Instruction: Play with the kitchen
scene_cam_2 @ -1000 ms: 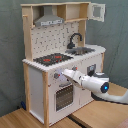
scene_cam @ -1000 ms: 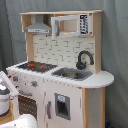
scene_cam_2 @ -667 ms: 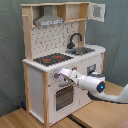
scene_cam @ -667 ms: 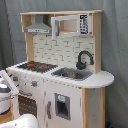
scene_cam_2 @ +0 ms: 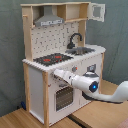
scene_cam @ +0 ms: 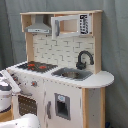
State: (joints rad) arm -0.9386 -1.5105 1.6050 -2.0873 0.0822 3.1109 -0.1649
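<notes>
The kitchen [scene_cam_2: 60,60] stands on the wooden table [scene_cam_2: 20,119], and in the second exterior view the white arm [scene_cam_2: 92,86] reaches in so the pincer [scene_cam_2: 56,74] sits right at the kitchen's front. The hob [scene_cam_2: 52,58] is just above the pincer and the oven door [scene_cam_2: 64,96] just below it. The pincer is wide open.

Arm [scene_cam_2: 95,87]: white glossy shell, rounded tubular links. Blue glowing light on joint near wrist, dark ring around it. Forward section tapers narrower. In first exterior view: white segment, dark band.
</notes>
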